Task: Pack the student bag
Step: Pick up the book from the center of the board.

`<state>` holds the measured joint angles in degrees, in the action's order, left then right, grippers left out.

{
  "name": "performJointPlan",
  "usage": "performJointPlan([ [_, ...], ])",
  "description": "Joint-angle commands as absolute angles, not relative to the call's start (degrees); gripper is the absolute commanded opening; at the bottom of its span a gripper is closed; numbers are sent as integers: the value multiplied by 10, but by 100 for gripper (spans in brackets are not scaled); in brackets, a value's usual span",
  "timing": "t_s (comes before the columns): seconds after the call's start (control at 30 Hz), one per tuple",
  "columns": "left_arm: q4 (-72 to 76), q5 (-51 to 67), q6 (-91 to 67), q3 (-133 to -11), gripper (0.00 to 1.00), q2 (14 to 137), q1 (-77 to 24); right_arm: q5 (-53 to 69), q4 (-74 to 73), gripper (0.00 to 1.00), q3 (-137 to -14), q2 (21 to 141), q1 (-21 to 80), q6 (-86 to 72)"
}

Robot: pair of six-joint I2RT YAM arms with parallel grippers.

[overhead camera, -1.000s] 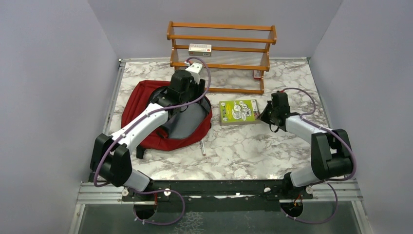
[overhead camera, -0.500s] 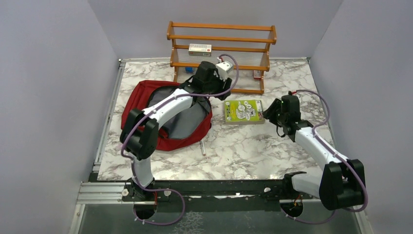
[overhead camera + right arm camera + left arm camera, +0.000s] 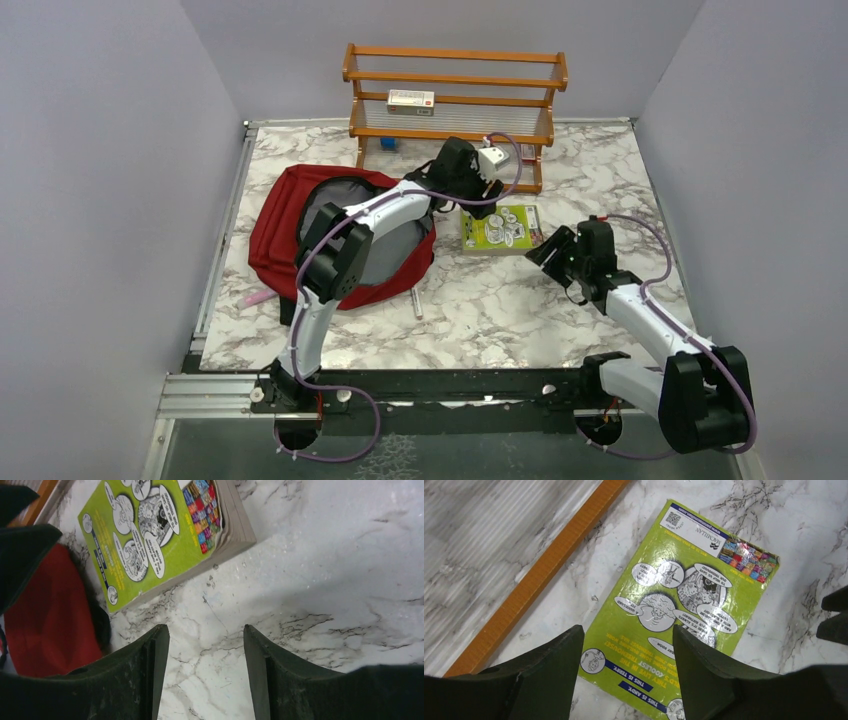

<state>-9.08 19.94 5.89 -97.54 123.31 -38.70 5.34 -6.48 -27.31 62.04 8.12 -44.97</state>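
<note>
Left wrist view: left hand [image 3: 626, 635] wide and empty over the green book [image 3: 684, 595], centre frame; straddle one edge squarely before closing.

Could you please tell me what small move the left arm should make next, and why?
Probably lower the left tool onto the book and close on its edge. That tool hangs open just above the book, which lies flat outside the open bag, while the right tool is open beside it, holding nothing.
</note>
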Motion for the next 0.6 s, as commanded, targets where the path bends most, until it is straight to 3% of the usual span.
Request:
performJointPlan([
  [0.0, -80, 209, 88, -1019, 70, 1258, -385, 104, -22, 61, -248, 614, 78, -496],
  [0.13, -85, 211, 97, -1035, 76, 1284, -385, 112, -24, 61, -245, 619, 78, -496],
  [0.57, -154, 273, 101, -1101, 78, 1359, -386, 91, -12, 62, -238, 634, 78, -508],
])
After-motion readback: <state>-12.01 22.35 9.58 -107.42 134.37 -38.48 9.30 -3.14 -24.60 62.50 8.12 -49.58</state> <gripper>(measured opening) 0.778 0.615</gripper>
